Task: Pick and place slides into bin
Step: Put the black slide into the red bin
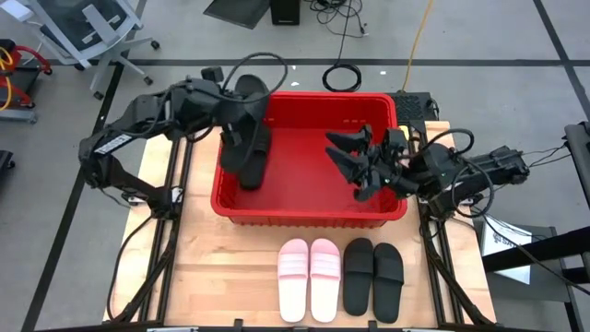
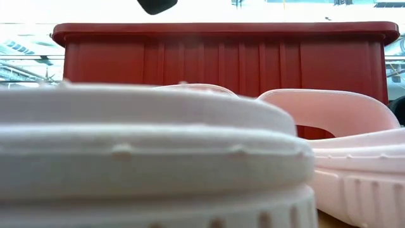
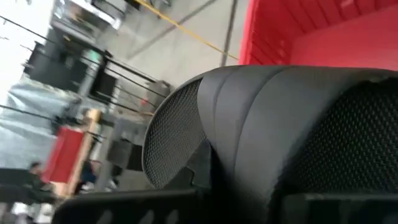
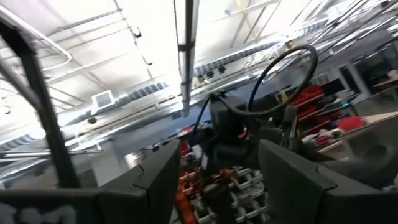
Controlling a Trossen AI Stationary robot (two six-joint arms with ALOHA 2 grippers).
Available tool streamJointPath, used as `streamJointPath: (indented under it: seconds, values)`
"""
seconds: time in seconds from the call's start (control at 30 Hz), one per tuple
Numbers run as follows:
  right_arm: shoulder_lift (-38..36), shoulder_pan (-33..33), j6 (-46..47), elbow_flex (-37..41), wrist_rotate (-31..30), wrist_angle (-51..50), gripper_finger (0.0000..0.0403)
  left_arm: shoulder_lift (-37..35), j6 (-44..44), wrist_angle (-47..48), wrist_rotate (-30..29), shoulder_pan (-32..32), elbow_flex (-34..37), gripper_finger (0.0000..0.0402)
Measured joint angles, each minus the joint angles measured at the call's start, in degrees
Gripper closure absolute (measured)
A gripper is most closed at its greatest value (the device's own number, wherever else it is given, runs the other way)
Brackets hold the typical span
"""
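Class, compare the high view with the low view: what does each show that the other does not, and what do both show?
Only the high view: both arms over the bin, the left end effector holding a black slide, the black pair on the table. Only the low view: the bin's ribbed front wall. Both: the red bin and the pink-white slides.
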State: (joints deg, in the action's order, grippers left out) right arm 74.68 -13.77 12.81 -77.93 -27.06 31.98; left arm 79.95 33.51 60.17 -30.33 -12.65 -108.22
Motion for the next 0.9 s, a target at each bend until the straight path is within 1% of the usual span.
streamJointPath:
  seconds: [0.2,0.3,0.5,0.6,0.7,0.9]
  values:
    - [0.01,3.42,0.08,0.0,0.01,-0.03,0.0197,3.61,-3.75,6.2,0.32,-0.34,0.02,0.0365]
    - [0.01,5.11,0.0,0.0,0.03,-0.06,0.0197,5.38,-4.13,6.91,0.06,-0.34,0.02,0.0365]
    - [-0.87,8.88,-1.6,-0.01,0.05,-0.2,0.0197,8.26,-7.07,6.7,-4.88,-0.41,0.02,0.0365]
    - [-2.18,10.52,-1.84,-0.02,0.1,-1.24,0.0197,8.82,-9.52,6.4,-5.92,-0.64,0.02,0.0364]
    - [-4.27,11.67,-2.86,-0.02,0.21,-4.32,0.0197,9.46,-12.07,6.09,-5.94,-0.98,0.02,0.0364]
    - [-9.67,13.32,-4.78,-0.02,0.25,-12.1,0.0197,10.26,-13.72,6.29,-5.53,-1.59,0.02,0.0364]
